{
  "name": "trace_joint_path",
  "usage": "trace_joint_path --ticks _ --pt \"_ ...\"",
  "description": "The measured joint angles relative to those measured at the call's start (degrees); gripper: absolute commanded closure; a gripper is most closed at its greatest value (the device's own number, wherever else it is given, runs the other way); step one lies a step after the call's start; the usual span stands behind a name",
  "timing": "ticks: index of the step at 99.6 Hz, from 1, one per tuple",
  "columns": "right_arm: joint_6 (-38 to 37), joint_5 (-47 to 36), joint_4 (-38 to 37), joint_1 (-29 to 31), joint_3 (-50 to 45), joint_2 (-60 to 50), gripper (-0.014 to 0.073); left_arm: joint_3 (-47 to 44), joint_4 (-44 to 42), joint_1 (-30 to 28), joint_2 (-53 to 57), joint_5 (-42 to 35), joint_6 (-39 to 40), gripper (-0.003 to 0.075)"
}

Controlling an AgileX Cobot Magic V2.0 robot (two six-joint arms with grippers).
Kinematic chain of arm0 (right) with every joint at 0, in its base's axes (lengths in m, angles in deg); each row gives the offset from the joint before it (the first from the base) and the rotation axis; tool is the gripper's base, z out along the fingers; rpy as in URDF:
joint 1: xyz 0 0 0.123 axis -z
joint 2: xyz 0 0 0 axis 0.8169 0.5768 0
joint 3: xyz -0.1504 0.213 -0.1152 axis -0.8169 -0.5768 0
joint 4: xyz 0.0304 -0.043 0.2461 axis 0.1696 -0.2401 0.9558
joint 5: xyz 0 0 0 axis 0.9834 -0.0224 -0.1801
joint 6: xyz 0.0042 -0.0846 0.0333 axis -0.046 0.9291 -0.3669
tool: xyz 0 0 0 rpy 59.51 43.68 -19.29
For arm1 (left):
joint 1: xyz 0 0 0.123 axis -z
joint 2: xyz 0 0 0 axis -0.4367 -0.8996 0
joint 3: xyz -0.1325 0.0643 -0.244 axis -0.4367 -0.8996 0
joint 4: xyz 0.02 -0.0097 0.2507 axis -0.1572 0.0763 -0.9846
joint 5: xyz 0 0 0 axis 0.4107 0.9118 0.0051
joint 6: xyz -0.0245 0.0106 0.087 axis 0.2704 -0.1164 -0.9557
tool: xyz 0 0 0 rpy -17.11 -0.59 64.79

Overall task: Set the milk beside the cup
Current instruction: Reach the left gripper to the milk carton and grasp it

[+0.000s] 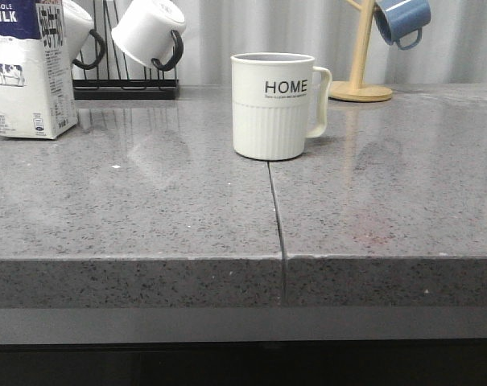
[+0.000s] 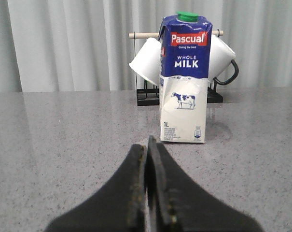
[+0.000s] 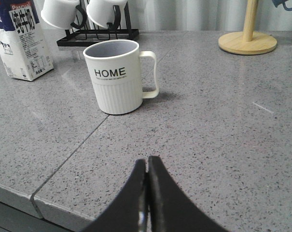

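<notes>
Our left gripper (image 2: 149,145) has its fingers pressed together on nothing, low over the grey countertop (image 1: 146,217). The milk (image 2: 184,79) stands upright ahead of it at about 1 o'clock, well apart, in front of the black mug rack (image 2: 146,96). Our right gripper (image 3: 147,166) is likewise closed and empty; the cup (image 3: 119,77) stands at its 11 o'clock. In the front view, milk (image 1: 30,68) sits at 9 o'clock from the cup (image 1: 273,104), well apart.
</notes>
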Motion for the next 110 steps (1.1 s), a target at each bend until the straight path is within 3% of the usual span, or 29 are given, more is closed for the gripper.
trace_joint_path --ticks 33,55,65,77,84,91,110 --pt "0.0 0.1 0.0 0.0 0.0 0.0 0.0661 16.9 0.0 0.0 -11.6 15.5 0.0 0.0741" --pt "0.0 0.1 0.0 0.0 0.0 0.0 0.0661 23.0 0.0 0.0 -24.8 16.6 0.0 0.0719" --pt "0.0 0.1 0.0 0.0 0.0 0.0 0.0661 24.4 0.0 0.0 -30.5 14.5 0.0 0.0575" --pt "0.0 0.1 0.0 0.0 0.0 0.0 0.0661 25.7 0.0 0.0 -36.2 10.4 0.0 0.0237" --pt "0.0 0.1 0.0 0.0 0.0 0.0 0.0661 26.0 0.0 0.0 -39.1 6.9 0.0 0.0085" --pt "0.0 0.1 0.0 0.0 0.0 0.0 0.0661 26.2 0.5 0.0 -41.8 2.7 0.0 0.0034" --pt "0.0 0.1 0.0 0.0 0.0 0.0 0.0661 26.9 1.6 1.5 -50.2 -6.2 0.0 0.0082"
